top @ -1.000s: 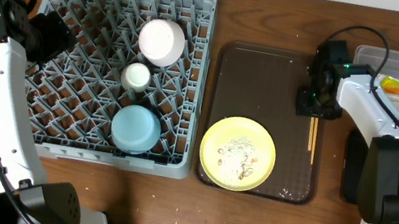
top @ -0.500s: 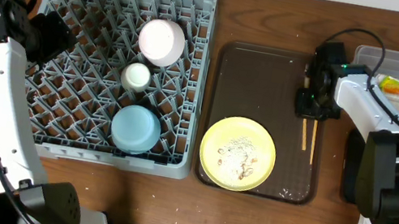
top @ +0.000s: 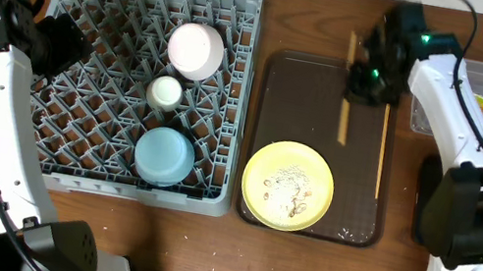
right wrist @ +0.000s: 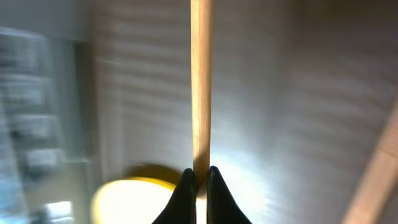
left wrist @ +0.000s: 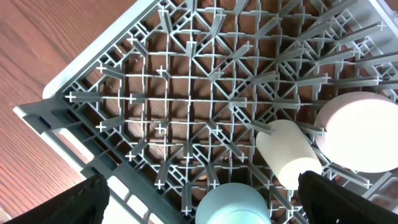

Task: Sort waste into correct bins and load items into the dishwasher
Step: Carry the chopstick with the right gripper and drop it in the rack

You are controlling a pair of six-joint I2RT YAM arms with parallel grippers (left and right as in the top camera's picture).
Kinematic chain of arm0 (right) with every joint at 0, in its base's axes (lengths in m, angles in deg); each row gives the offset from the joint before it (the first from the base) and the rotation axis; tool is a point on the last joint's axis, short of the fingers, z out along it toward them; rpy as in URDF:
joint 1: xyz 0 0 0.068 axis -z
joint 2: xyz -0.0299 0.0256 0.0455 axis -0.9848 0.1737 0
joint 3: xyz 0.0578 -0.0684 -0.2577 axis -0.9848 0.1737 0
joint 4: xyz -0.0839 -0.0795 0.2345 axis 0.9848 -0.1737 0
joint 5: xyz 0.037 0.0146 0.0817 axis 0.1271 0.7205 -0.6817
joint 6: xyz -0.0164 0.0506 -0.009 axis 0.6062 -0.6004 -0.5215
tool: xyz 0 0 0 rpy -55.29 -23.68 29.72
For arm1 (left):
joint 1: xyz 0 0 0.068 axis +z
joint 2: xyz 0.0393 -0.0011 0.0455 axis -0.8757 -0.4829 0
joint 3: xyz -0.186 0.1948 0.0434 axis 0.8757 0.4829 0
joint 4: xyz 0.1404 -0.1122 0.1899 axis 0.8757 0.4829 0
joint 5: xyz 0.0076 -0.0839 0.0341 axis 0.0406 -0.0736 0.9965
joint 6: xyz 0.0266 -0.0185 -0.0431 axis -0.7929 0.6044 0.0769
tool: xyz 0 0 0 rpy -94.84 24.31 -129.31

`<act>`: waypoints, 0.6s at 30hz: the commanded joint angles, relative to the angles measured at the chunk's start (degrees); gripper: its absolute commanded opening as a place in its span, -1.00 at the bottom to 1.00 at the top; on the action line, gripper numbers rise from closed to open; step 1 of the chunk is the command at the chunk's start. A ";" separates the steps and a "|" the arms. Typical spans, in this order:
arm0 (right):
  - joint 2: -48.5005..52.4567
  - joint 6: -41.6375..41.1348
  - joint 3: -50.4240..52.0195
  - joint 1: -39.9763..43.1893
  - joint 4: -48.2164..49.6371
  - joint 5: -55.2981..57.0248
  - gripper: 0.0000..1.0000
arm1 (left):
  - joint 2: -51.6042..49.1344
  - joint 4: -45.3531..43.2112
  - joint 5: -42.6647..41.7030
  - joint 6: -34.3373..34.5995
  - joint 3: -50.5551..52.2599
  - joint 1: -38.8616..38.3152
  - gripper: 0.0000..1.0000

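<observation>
Right gripper: the right gripper (right wrist: 199,177), spread a second ago, now pinches one chopstick (top: 346,104) near its middle.
Held chopstick: it has left the right edge of the tray (top: 298,96). We see it crossing the tray's far edge, apparently lifted.
Second chopstick: the second chopstick (top: 382,150) lies alone along the tray's right edge.
Left gripper: the left gripper (left wrist: 202,186) is spread and empty over the rack (top: 237,105).
Rack: it holds the blue bowl (top: 164,156), cup (top: 165,92) and white bowl (top: 196,51), unchanged.
Plate: the plate (top: 287,186) sits at the tray's near edge, crumbs on it.
Meaning: we judge only half the pair is picked up, so a second trip looks necessary.
</observation>
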 commanded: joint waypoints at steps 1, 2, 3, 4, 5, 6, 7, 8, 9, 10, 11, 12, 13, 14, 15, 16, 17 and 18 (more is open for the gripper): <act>-0.66 -8.33 -1.90 -4.85 3.17 -10.12 -0.98 | -0.15 0.02 0.48 0.52 -0.46 0.20 0.96; -0.63 -10.51 -1.81 -6.25 4.83 -10.10 -0.98 | -0.15 0.02 0.48 0.52 -0.46 0.20 0.96; -0.57 -11.82 -1.55 -7.56 6.64 -10.10 -0.98 | -0.15 0.02 0.48 0.52 -0.46 0.20 0.96; -0.57 -12.90 -1.33 -8.85 8.28 -10.05 -0.98 | -0.15 0.02 0.48 0.52 -0.46 0.20 0.96; -0.55 -14.12 -1.09 -10.62 10.51 -9.68 -0.98 | -0.15 0.02 0.48 0.52 -0.46 0.20 0.96; -0.55 -14.64 -1.01 -11.80 11.87 -9.33 -0.98 | -0.15 0.02 0.48 0.52 -0.46 0.20 0.96; -0.55 -15.02 -0.96 -13.49 13.31 -7.98 -0.98 | -0.15 0.02 0.48 0.52 -0.46 0.20 0.96; -0.55 -15.91 -0.96 -15.15 14.27 -6.10 -0.98 | -0.15 0.02 0.48 0.52 -0.46 0.20 0.96; -0.55 -17.14 -0.96 -16.72 14.95 -3.98 -0.98 | -0.15 0.02 0.48 0.52 -0.46 0.20 0.96; -0.55 -18.23 -0.96 -17.94 15.45 -2.60 -0.98 | -0.15 0.02 0.48 0.52 -0.46 0.20 0.96; -0.55 -19.65 -0.96 -19.19 16.09 -1.49 -0.98 | -0.15 0.02 0.48 0.52 -0.46 0.20 0.96; -0.55 -20.59 -0.96 -20.11 16.63 -0.83 -0.98 | -0.15 0.02 0.48 0.52 -0.46 0.20 0.96; -0.55 -21.62 -0.96 -21.16 17.14 0.11 -0.98 | -0.15 0.02 0.48 0.52 -0.46 0.20 0.96; -0.55 -22.67 -0.96 -21.79 17.18 1.20 -0.98 | -0.15 0.02 0.48 0.52 -0.46 0.20 0.96; -0.55 -23.93 -0.96 -22.40 17.16 2.58 -0.98 | -0.15 0.02 0.48 0.52 -0.46 0.20 0.96; -0.55 -24.76 -0.96 -22.80 17.16 3.72 -0.98 | -0.15 0.02 0.48 0.52 -0.46 0.20 0.96; -0.52 -25.44 -0.96 -23.28 17.31 5.20 -0.98 | -0.15 0.02 0.48 0.52 -0.46 0.20 0.96; -0.48 -25.44 -0.96 -23.37 17.51 5.51 -0.98 | -0.15 0.02 0.48 0.52 -0.46 0.20 0.96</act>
